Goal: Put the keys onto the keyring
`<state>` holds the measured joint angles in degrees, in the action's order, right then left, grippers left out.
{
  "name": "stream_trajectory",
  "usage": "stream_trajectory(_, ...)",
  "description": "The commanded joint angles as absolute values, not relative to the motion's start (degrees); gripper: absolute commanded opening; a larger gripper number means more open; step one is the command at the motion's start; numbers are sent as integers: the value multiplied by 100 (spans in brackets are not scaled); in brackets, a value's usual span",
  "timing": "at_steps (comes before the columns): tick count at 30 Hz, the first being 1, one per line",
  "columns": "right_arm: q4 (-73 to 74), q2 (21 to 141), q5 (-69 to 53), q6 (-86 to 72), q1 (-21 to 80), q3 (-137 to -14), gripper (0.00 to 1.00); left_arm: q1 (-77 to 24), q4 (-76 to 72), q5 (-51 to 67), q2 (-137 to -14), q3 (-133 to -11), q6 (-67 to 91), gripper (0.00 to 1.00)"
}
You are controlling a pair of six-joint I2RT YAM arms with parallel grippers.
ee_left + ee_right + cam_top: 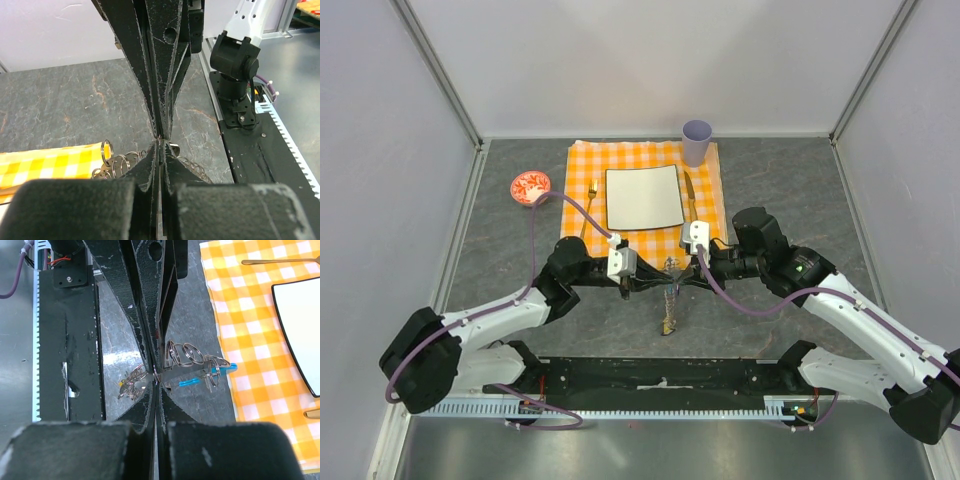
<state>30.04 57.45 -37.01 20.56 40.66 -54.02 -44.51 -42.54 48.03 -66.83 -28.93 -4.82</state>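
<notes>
My two grippers meet tip to tip above the grey table, just in front of the checked cloth. The left gripper (660,281) (161,141) and the right gripper (680,277) (157,378) are both shut. Between their tips hangs the keyring (670,268) (186,355), a bunch of thin silvery wire rings with a turquoise tag (220,369). More rings (107,149) show on the cloth side of my left fingers. A flat silvery key (176,374) sticks out sideways at the tips. A chain with small metal pieces (668,318) dangles above the table. Which piece each jaw pinches is hidden.
Behind the grippers lies an orange checked cloth (705,200) with a white square plate (643,197), a gold fork (590,205) and a knife (689,195). A purple cup (697,141) stands at its far edge. A red-and-white bowl (530,186) sits to its left. The black base rail (660,375) runs along the near edge.
</notes>
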Motion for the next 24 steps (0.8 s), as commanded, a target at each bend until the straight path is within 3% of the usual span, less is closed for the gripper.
stream_trajectory(1, 2408, 5625, -3630, 1986, 4078, -5678, 0, -4605, -3666, 4860, -6548, -3260, -1106, 2)
stream_trajectory(24, 2549, 5449, -3560, 2180, 4078, -5818, 0, -4623, -2338, 4869, -6768, -3691, -1714, 2)
